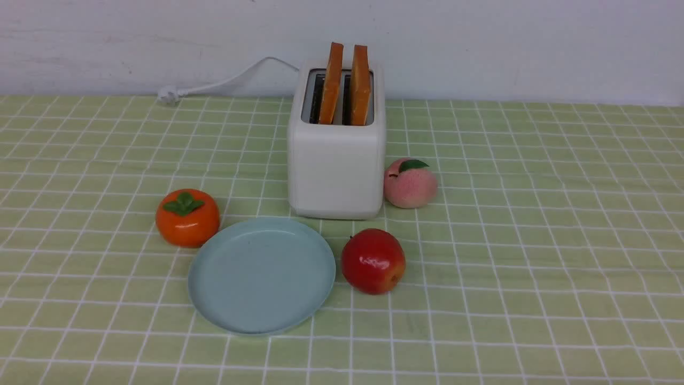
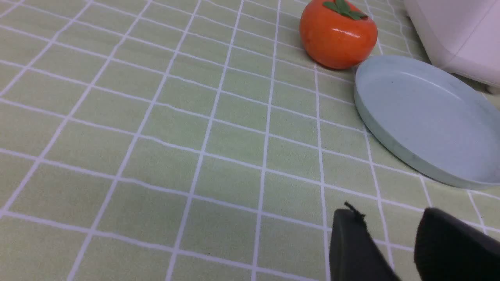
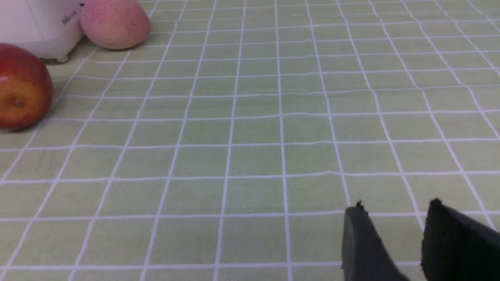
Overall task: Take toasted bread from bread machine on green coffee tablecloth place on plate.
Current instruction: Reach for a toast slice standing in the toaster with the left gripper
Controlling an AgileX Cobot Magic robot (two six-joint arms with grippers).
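Green coffee tablecloth (image 1: 534, 224) under bread machine (image 1: 335, 171), plate (image 1: 262, 275)

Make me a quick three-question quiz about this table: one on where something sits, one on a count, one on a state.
1. The orange fruit sits: A) left of the plate B) right of it C) on it.
2. The number of bread slices standing in the toaster is: A) one B) two C) three.
3. The plate is: A) empty B) holding bread C) upside down.

Answers: A, the fruit is by the plate's left rim; B, one slice stands in each slot; A, nothing lies on it.
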